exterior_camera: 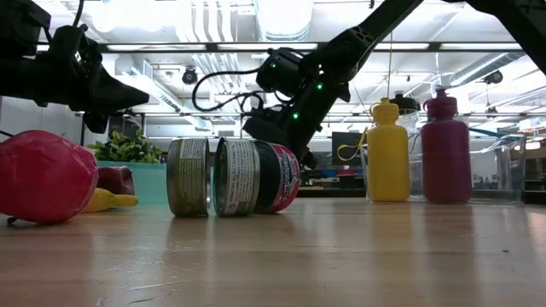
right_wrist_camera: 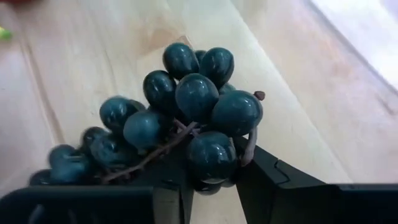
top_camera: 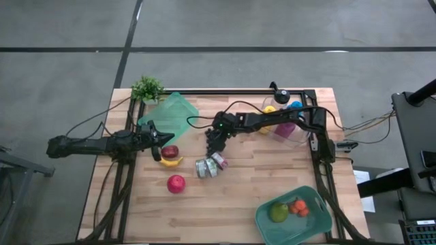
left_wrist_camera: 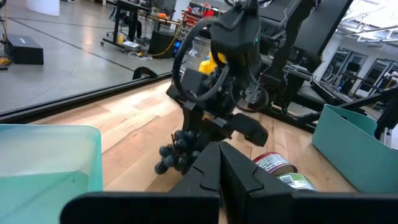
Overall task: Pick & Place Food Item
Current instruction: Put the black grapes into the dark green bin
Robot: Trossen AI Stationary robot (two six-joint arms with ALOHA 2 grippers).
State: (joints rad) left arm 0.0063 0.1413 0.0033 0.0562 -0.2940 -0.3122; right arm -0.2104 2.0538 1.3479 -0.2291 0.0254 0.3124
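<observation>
A bunch of dark grapes [right_wrist_camera: 186, 118] lies on the wooden table [top_camera: 272, 177] near its middle, also seen from the left wrist [left_wrist_camera: 175, 152]. My right gripper [right_wrist_camera: 211, 180] slants down onto it and is shut on it; from above [top_camera: 212, 144] the gripper covers the bunch. My left gripper [left_wrist_camera: 221, 168] hovers shut and holds nothing at the table's left side [top_camera: 158, 139], pointing level toward the grapes. My right gripper pinches the grapes at one end of the bunch [right_wrist_camera: 211, 155] between its two fingers [right_wrist_camera: 273, 180]. The fingers come slanting down from the table's right and far side. The rest of the bunch spreads ahead of the fingers, apparently resting on the table.
Three cans [top_camera: 210, 165] lie just nearside of the grapes. A red apple [top_camera: 176, 183], a banana [top_camera: 170, 161] and a dark red fruit [top_camera: 170, 151] lie to the left. A teal tray [top_camera: 320, 221] with fruit stands near right, a teal bin [top_camera: 170, 112] far left, bottles [top_camera: 286, 122] far right.
</observation>
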